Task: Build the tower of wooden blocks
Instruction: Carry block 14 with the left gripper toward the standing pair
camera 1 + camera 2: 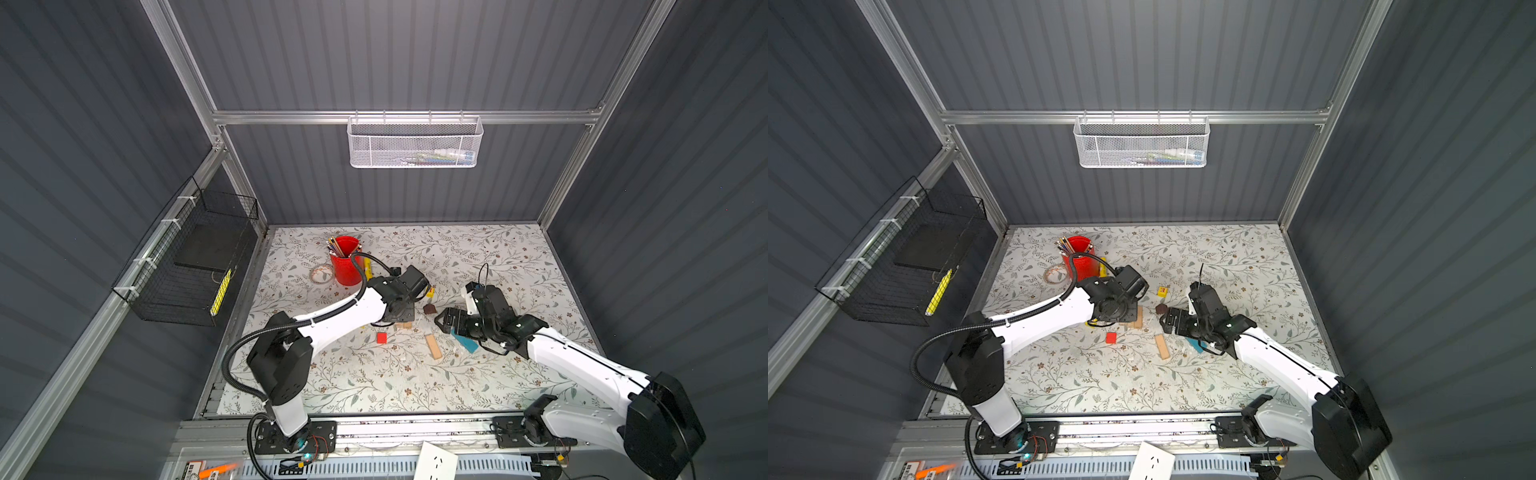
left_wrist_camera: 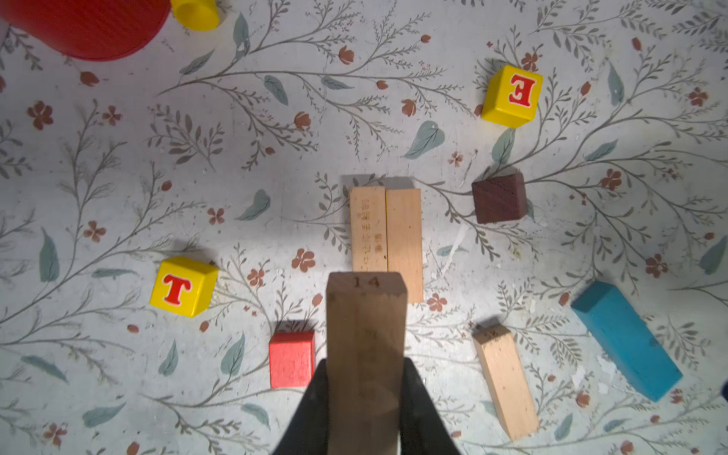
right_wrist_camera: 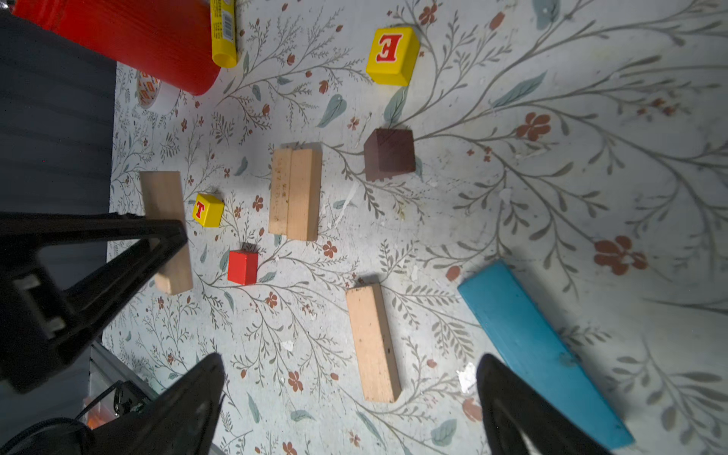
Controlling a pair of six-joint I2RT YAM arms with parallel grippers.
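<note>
the left tool [image 2: 364,378] is clamped on a tan plank [image 2: 366,315], held in the air near the paired planks [image 2: 386,232] on the counter [image 2: 118,197]. the right tool [image 3: 350,366] gapes wide and empty, also near that pair.

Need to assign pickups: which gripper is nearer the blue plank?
Right. The right gripper hovers open beside the blue plank; the left gripper, holding a tan plank, is farther off.

light: bright, overhead | shadows: short, soft by tan planks [image 2: 405,236] | blur: right pincer [image 3: 350,360] out of focus | walls [image 1: 83,124]: dim
</note>
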